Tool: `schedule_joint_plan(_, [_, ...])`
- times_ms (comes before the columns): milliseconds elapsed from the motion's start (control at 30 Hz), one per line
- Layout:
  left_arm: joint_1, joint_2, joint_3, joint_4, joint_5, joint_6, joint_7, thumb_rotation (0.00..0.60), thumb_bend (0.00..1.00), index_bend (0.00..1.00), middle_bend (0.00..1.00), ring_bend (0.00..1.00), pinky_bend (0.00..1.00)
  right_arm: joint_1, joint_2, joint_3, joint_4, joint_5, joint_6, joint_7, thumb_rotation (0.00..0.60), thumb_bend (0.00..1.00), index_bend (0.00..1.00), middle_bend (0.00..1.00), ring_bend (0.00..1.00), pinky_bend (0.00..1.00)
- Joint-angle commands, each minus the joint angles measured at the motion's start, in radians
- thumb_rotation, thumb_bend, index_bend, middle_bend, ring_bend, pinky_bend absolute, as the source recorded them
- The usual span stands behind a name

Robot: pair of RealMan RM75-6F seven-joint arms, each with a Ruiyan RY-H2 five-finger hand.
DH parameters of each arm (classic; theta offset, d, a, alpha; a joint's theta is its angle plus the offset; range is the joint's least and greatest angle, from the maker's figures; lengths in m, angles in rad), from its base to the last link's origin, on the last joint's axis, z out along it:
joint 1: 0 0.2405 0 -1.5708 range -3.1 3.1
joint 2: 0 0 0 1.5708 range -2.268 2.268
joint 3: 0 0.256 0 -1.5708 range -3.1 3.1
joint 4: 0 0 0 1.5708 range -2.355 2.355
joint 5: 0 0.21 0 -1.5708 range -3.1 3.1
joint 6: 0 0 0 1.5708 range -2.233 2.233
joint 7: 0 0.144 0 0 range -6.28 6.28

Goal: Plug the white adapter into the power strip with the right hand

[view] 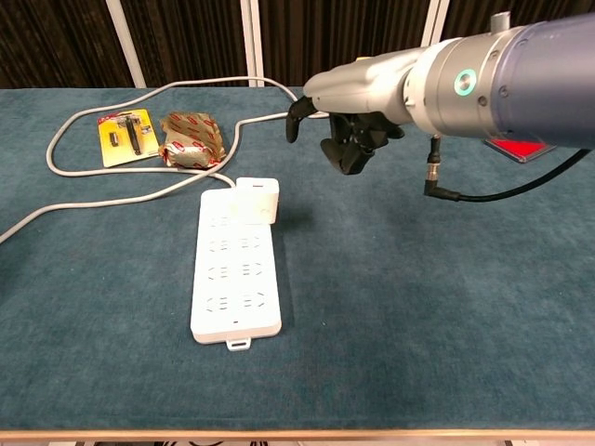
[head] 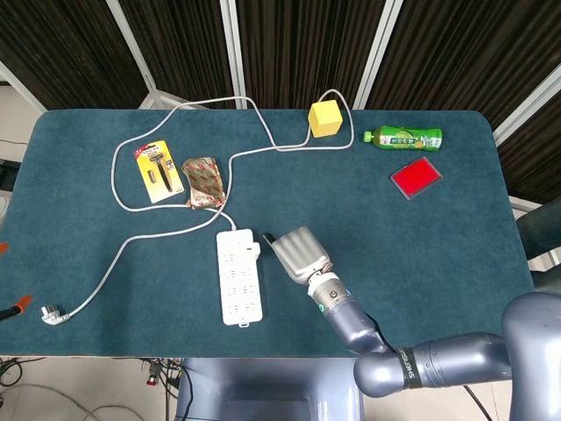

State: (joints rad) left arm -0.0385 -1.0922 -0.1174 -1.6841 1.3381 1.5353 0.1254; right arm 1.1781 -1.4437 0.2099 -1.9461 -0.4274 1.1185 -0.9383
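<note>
The white power strip [head: 238,281] [view: 235,275] lies lengthwise at the front middle of the blue table. The white adapter [head: 252,251] [view: 257,200] sits on the strip's far right corner, overhanging its edge. Whether its pins are seated cannot be seen. My right hand [head: 298,253] [view: 350,139] hovers just right of the adapter, above the table and apart from it. Its fingers are curled in on nothing, with one digit pointing toward the adapter. My left hand just shows at the left edge of the head view.
The strip's white cable [head: 166,235] loops over the left and back of the table to a plug [head: 54,314]. A razor pack [head: 159,171], a snack packet [head: 203,181], a yellow cube [head: 324,117], a green bottle [head: 405,137] and a red flat box [head: 415,178] lie further back.
</note>
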Motion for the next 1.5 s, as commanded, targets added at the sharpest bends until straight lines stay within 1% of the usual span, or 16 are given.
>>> schedule_joint_plan(33, [0.0, 0.0, 0.0, 0.0, -0.001, -0.001, 0.0, 0.6, 0.1, 0.22, 0.0, 0.0, 0.0, 0.009, -0.015, 0.0, 0.009, -0.001, 0.001, 0.005, 0.6, 0.81, 0.2, 0.86, 0.83, 0.81])
schedule_joint_plan(500, [-0.002, 0.0, -0.002, 0.001, -0.005, -0.005, 0.0, 0.6, 0.1, 0.22, 0.0, 0.0, 0.0, 0.05, -0.088, -0.002, 0.048, 0.009, 0.01, 0.008, 0.6, 0.81, 0.2, 0.86, 0.83, 0.81])
schedule_joint_plan(800, [-0.001, 0.003, -0.004, 0.002, -0.009, -0.003, -0.006, 0.6, 0.1, 0.22, 0.0, 0.0, 0.0, 0.077, -0.129, 0.006, 0.088, 0.039, -0.001, 0.013, 0.6, 0.81, 0.2, 0.86, 0.83, 0.81])
schedule_joint_plan(1500, [0.0, 0.005, -0.006, 0.002, -0.012, -0.003, -0.01, 0.6, 0.1, 0.22, 0.0, 0.0, 0.0, 0.108, -0.175, 0.002, 0.152, 0.076, -0.021, 0.02, 0.6, 0.81, 0.2, 0.86, 0.83, 0.81])
